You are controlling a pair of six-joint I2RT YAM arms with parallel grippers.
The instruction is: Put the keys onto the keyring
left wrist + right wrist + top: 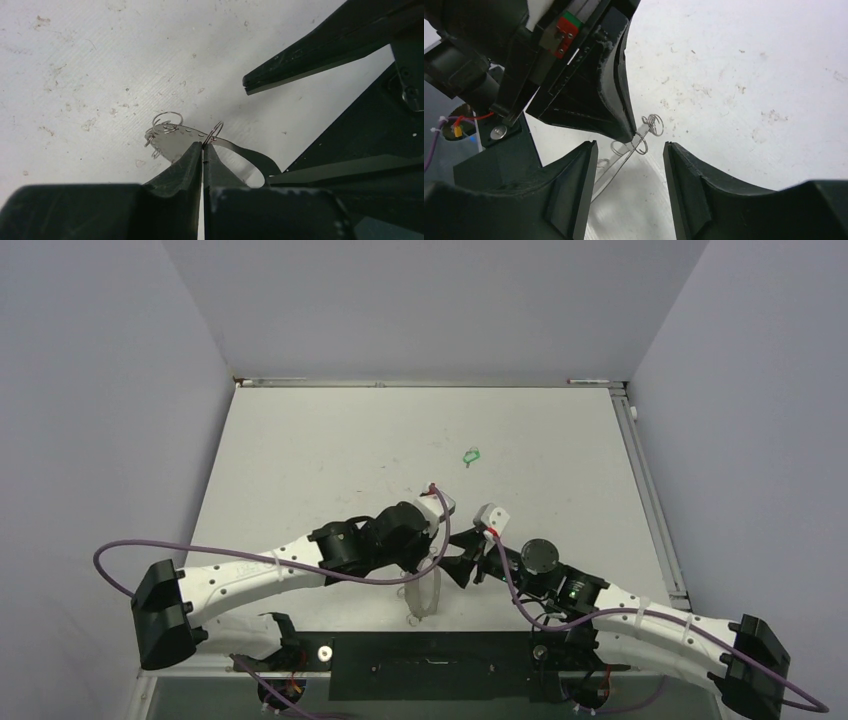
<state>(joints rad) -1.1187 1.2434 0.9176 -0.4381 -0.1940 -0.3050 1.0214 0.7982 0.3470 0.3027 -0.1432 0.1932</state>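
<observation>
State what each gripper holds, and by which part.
Left gripper pinches the keyring by its flat rim, beside a wire loop. Right gripper is open, holding nothing.

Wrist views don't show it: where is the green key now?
Top view: the green key lies alone on the table, just right of centre, beyond both arms, apart from the keyring the left gripper holds.
</observation>
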